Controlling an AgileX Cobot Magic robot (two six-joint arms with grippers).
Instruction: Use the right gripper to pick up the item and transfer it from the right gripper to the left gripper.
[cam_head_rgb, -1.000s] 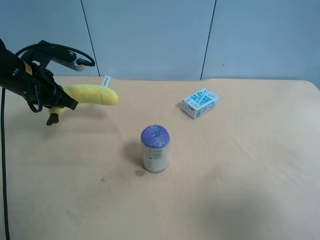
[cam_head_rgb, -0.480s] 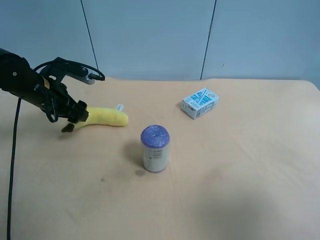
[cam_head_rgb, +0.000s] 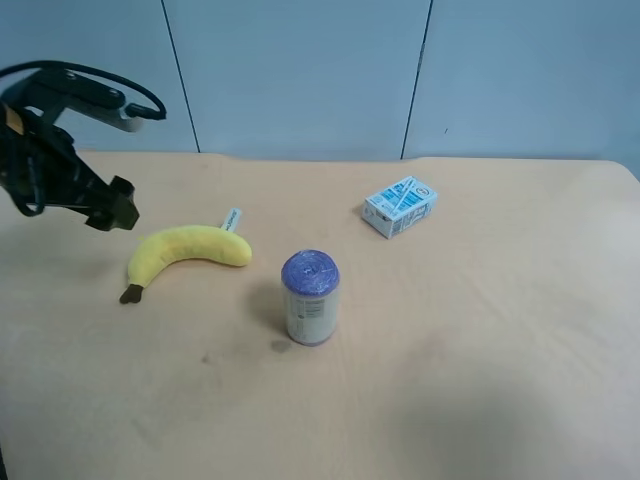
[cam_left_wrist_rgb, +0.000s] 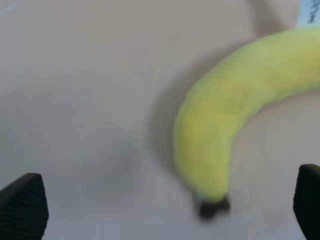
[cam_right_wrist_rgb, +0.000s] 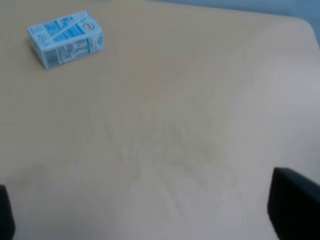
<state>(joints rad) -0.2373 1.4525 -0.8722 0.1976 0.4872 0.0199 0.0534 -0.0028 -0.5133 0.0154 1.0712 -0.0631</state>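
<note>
So my left jaws (cam_left_wrist_rgb: 165, 200) are spread wide apart with nothing between them, one black fingertip (cam_left_wrist_rgb: 22, 202) poking in at each edge of my left wrist view. The plush banana (cam_head_rgb: 187, 250) is lying flat on the tan worktop (cam_head_rgb: 480, 360), just beside and below those jaws but not touching them. From the left wrist view the banana (cam_left_wrist_rgb: 235, 115) curves across the worktop with its dark stem end nearest my fingertips, and it's a bit blurry there. There's a little white tag (cam_head_rgb: 230, 218) sticking out at the banana's fat end.

In the high view my left arm (cam_head_rgb: 60, 170) sits at the view's left, hanging above the worktop with a black cable looping over it.

My right jaws (cam_right_wrist_rgb: 145, 215) are parted too, empty, just the dark tips showing over bare worktop. The blue-and-white carton (cam_right_wrist_rgb: 65, 39) is well apart from them. In the high view that carton (cam_head_rgb: 399, 206) lies toward the back, and a can with a purple lid (cam_head_rgb: 311, 297) stands upright near the middle, just beside the banana's fat end but not touching it.
</note>
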